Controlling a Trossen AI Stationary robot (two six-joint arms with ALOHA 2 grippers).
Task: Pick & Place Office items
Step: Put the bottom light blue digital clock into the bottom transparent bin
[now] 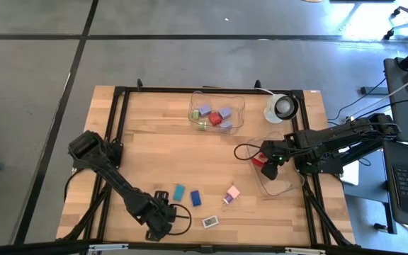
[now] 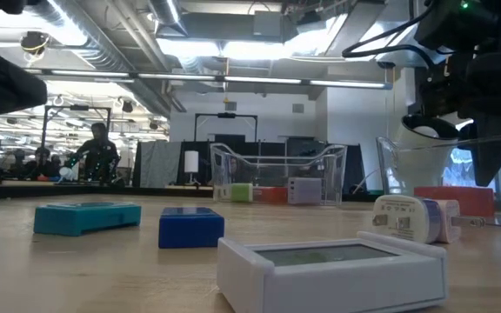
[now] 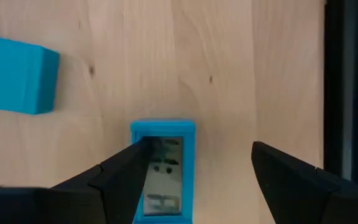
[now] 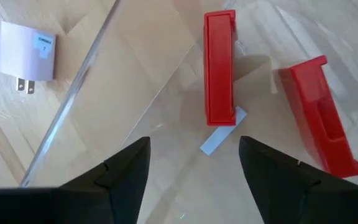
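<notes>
My left gripper (image 3: pixel 197 162) (image 1: pixel 163 212) is open and points down near the table's near edge. It stands over a small blue-framed piece with a display (image 3: pixel 163 168), with a teal block (image 3: pixel 17 74) (image 1: pixel 179 191) beside it. A blue block (image 1: pixel 195 198), a pink-and-white plug piece (image 1: pixel 232 193) (image 4: pixel 27 50) and a white display piece (image 1: pixel 210 222) (image 2: pixel 333 265) lie flat on the wood. My right gripper (image 4: pixel 194 158) (image 1: pixel 270 161) is open above the right clear tub (image 1: pixel 278 185). Two red pieces (image 4: pixel 219 68) (image 4: pixel 319 115) lie in that tub. My left gripper has one finger (image 3: pixel 126 171) over the blue-framed piece's long edge (image 3: pixel 138 134), coming from above. The other finger stands over bare wood. I cannot tell whether the finger touches the piece, which lies flat on the table.
A second clear tub (image 1: pixel 236 106) at the far edge holds several lavender, green and red pieces. A round white-and-black object (image 1: pixel 282 108) stands to its right. A black frame (image 1: pixel 119 127) borders the table. Bare wood spreads across the middle and left (image 1: pixel 154 149).
</notes>
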